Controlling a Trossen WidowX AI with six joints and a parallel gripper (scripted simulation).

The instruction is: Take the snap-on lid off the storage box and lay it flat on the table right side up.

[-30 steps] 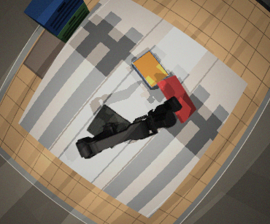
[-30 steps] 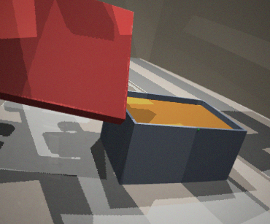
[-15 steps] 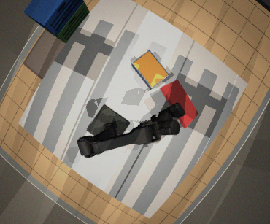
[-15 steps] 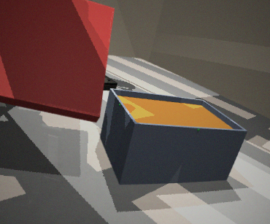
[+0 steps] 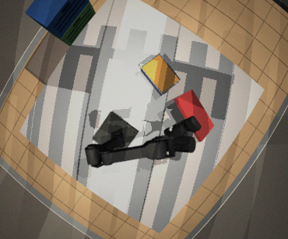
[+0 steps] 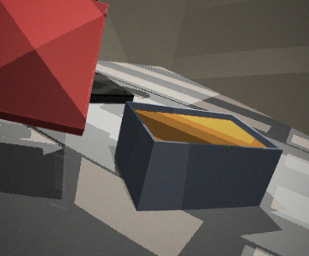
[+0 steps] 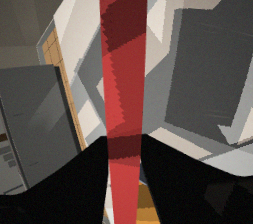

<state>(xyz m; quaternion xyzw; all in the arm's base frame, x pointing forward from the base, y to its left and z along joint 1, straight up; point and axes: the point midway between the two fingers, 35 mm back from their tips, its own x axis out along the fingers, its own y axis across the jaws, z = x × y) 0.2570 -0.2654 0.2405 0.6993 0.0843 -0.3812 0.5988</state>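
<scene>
The red lid is off the box and held in the air, steeply tilted. In the exterior view one broad face shows, with a thin edge along its bottom. The storage box stands upright and open on the table, its blue-grey walls around a yellow-orange inside. My gripper is shut on the lid, whose narrow red strip runs between the fingers in the wrist view. The lid is beside the box in the top view, towards the lower right, clear of it. Its underside cannot be told apart surely.
The arm's dark base plate sits on the pale striped table. A blue and green block stands at the upper left. A dark object shows in the upper right corner of the top view. A grey cabinet shows in the wrist view.
</scene>
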